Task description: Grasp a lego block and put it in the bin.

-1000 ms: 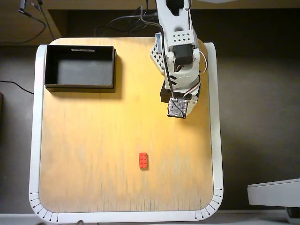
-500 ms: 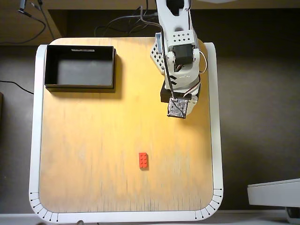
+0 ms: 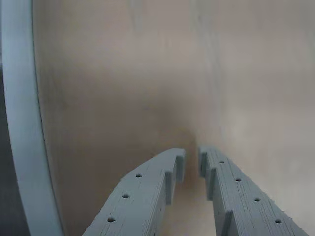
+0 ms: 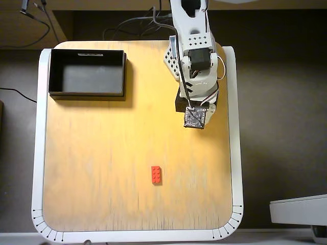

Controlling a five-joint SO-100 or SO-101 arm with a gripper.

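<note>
In the overhead view the red lego block (image 4: 156, 174) lies flat on the wooden table, in the near middle. The black bin (image 4: 87, 94) stands at the far left corner with nothing visible inside it. The white arm (image 4: 196, 71) reaches in from the far right. Its wrist camera board (image 4: 194, 118) hangs well beyond and to the right of the block and covers the fingers. In the wrist view my gripper (image 3: 192, 160) is shut, with only a thin slit between its grey fingertips (image 3: 147, 191) and nothing held. Only bare wood lies under it there; block and bin are out of that view.
The table's raised white rim (image 4: 236, 127) runs close to the arm's own left side and appears at the left of the wrist view as the white rim (image 3: 22, 128). Cables (image 4: 127, 25) lie behind the table. A pale device (image 4: 299, 209) sits off the table at the lower right.
</note>
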